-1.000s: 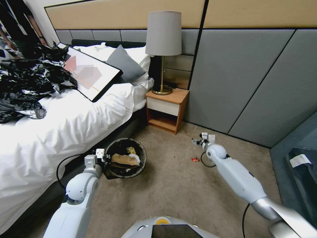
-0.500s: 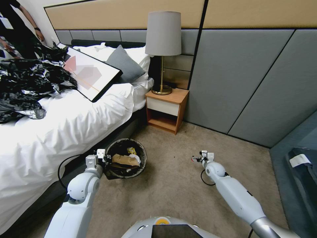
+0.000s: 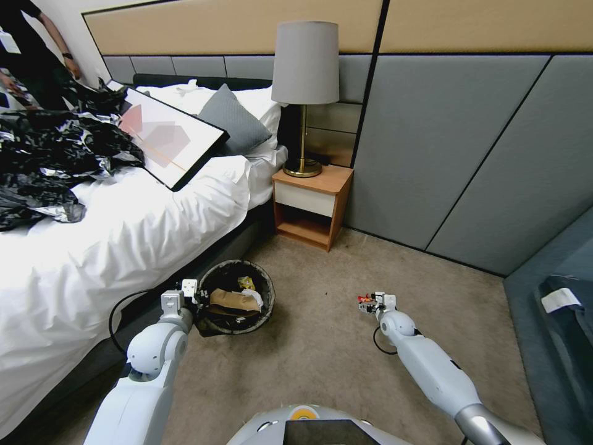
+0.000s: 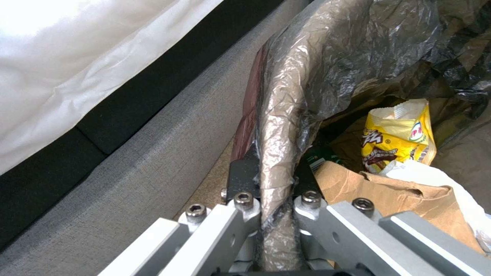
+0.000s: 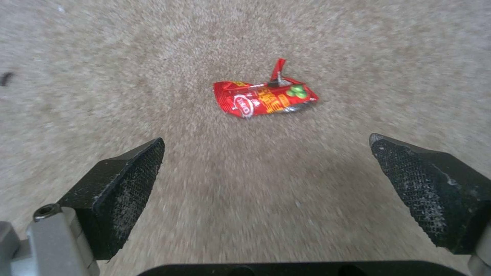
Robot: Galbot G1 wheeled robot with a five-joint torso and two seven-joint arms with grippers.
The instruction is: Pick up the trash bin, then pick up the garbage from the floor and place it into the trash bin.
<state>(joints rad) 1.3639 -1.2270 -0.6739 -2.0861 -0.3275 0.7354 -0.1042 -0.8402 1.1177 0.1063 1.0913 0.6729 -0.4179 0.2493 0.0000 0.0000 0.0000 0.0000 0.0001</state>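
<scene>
Two grippers are working: the left gripper (image 4: pixel 271 199) is pinching the liner-covered rim of the trash bin (image 3: pixel 235 298) beside the bed (image 3: pixel 123 235); the right gripper (image 5: pixel 266 188) is hovering low over the carpet (image 3: pixel 321 358), jaws spread wide, with the red wrapper (image 5: pixel 263 99) lying flat just ahead; being so thin, it is likely risking slipping under closing pads, or carpet pile snagging them.

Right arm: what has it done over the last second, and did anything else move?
The right gripper has drawn back toward the robot and come down over the red wrapper on the carpet, jaws open, nothing taken yet. The left gripper stays clamped on the trash bin rim beside the bed; the wrapper has not moved.
</scene>
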